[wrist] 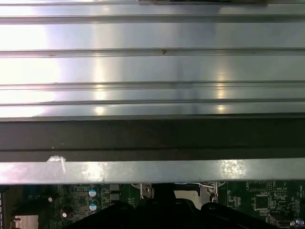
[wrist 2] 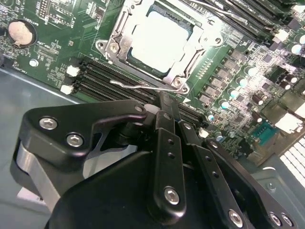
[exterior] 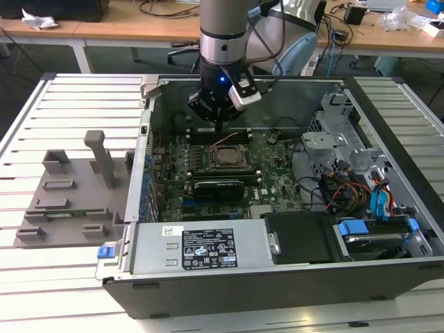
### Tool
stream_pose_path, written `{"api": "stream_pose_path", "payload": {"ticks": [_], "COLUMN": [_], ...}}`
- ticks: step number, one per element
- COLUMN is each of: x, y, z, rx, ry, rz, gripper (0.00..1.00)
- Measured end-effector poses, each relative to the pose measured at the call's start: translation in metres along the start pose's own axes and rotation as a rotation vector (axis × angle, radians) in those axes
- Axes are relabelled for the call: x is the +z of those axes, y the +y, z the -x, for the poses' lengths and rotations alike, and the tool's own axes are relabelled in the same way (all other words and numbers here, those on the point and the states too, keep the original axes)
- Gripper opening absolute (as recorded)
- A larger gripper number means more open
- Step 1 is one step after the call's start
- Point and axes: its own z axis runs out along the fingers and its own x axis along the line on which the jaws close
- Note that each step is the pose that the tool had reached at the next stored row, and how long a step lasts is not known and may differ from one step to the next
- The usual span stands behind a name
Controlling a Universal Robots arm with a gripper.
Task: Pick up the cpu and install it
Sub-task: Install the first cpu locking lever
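Note:
The cpu (exterior: 225, 155) (wrist 2: 159, 40) lies flat in the metal socket frame (wrist 2: 121, 36) on the green motherboard (exterior: 277, 184), inside the open computer case. Its silvery top shows through the frame's opening. My gripper (exterior: 218, 126) (wrist 2: 164, 101) hangs just above the board at the socket's far edge, over the memory slots. Its black fingers (wrist 2: 167, 138) are pressed together with nothing between them. In the second wrist view their tips end beside the thin metal socket lever (wrist 2: 143, 86). They do not touch the cpu.
The case walls (exterior: 149, 139) ring the board. A drive cage with cables (exterior: 347, 173) fills the exterior view's right and a power supply (exterior: 201, 246) the front. A grey fixture (exterior: 69, 191) sits on the slatted table (wrist: 152, 67) at the exterior view's left.

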Motion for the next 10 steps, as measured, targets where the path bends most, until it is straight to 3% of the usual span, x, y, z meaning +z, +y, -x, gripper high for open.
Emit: {"api": "stream_pose_path", "payload": {"ticks": [5, 10], "x": [0.0077, 0.0129], "y": [0.0001, 0.0012], "z": [-0.0001, -0.0002], "rx": [-0.009, -0.054], "ry": [0.0019, 0.0016], "rz": [0.0000, 0.0006], "gripper": [0.11, 0.11]}}
